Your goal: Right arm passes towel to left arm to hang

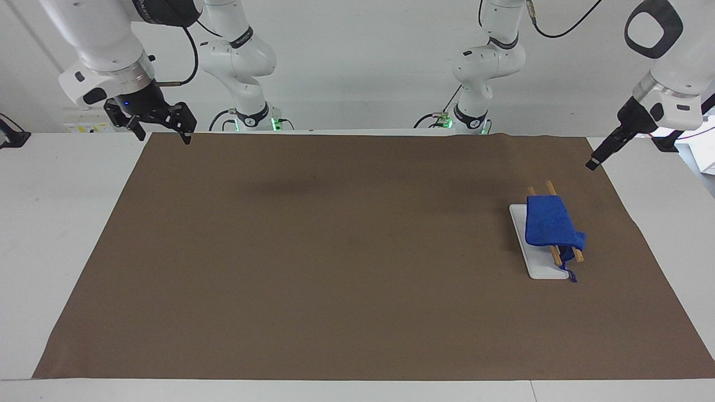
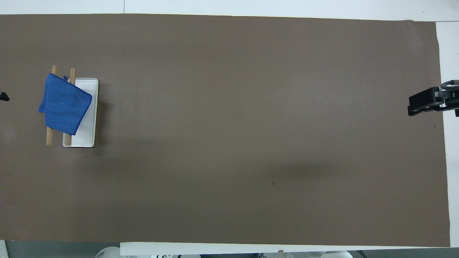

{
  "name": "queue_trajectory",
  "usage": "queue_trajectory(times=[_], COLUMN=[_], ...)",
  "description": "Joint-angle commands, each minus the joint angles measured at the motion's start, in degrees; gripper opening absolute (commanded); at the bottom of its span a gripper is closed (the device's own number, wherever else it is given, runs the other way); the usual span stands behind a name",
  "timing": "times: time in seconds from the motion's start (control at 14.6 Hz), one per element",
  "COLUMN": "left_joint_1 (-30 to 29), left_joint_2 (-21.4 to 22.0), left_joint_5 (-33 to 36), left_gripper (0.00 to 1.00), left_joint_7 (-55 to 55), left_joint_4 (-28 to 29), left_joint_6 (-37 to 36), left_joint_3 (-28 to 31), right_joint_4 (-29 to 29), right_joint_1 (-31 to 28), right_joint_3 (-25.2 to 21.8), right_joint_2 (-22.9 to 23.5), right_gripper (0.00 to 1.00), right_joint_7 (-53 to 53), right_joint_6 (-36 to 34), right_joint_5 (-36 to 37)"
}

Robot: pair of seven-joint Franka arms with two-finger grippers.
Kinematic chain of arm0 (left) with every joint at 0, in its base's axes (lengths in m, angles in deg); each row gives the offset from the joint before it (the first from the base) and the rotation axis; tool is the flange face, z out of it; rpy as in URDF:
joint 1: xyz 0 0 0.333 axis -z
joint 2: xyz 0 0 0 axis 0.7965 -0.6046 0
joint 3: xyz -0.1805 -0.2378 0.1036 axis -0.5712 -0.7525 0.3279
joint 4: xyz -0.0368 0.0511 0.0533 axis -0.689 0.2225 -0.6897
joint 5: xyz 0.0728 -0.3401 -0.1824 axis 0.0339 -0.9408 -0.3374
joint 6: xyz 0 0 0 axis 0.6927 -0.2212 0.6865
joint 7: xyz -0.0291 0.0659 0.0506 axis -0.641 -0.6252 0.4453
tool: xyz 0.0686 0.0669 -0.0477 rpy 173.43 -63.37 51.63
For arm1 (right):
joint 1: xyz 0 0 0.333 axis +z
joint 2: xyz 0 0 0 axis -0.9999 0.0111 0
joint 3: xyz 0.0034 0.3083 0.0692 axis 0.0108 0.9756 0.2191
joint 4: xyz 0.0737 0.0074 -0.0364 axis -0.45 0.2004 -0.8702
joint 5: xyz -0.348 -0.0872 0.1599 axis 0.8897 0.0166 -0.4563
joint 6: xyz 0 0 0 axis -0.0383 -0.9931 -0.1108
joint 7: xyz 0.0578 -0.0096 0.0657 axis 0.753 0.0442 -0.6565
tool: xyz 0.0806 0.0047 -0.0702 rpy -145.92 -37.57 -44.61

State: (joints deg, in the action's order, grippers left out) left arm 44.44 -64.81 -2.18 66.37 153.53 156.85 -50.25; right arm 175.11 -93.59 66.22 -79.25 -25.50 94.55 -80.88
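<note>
Seeing the towel (image 1: pixel 550 226) draping over the rack (image 1: pixel 544 271) right now, so basically hanging. Talking about the little stand with the white base plate and the two wooden rails (image 1: pixel 550 187) running along it, sitting on the brown mat (image 1: pixel 335 251) toward the left arm's end of the table. Covering most of both rails, with the bare rail ends poking out of the cloth at the end of the rack nearer the robots. Bunching up a bit at the end of the rack farther from the robots, with the short blue loop (image 1: pixel 571 273) dangling down there beside the base plate. Lying slightly skewed across the rails when looking from overhead, one corner reaching out over the white plate.

Spotting the left gripper (image 1: pixel 592 164) hovering up in the air over the mat's edge, off to the left-arm side of the rack, well apart from the towel and touching nothing. Viewing it edge-on, so honestly not being able to tell whether it's spread or closed. Definitely not carrying any cloth though.

Finding the right gripper (image 1: pixel 163 137) waiting well apart from the rack, over the mat's edge at the right arm's end of the table, blue wrist light glowing. Showing its fingertips clearly spread apart, gripping nothing.
</note>
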Motion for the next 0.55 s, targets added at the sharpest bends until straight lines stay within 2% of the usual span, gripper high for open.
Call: queue_trajectory(times=[0.0, 0.21, 0.48], left_joint_1=[2.90, 5.01, 6.07], left_joint_2=[-1.21, -1.12, -1.12], left_joint_5=[1.24, 3.27, 3.18], left_gripper=[1.00, 1.00, 1.00], left_joint_7=[-8.67, -18.86, -20.12], left_joint_4=[-3.21, -3.38, -3.30], left_joint_6=[-4.51, -6.80, -6.54], left_joint_3=[0.45, 0.28, 0.10], right_joint_4=[0.90, 1.25, 1.34], right_joint_1=[-1.75, -1.66, -1.49], right_joint_3=[-0.30, -0.30, -0.21], right_joint_2=[-0.91, -1.00, -1.09], right_gripper=[1.00, 1.00, 1.00], right_joint_7=[-1.25, -1.16, -1.33], right_joint_6=[-1.25, -1.25, -1.25], right_joint_5=[-0.88, -0.79, -1.06])
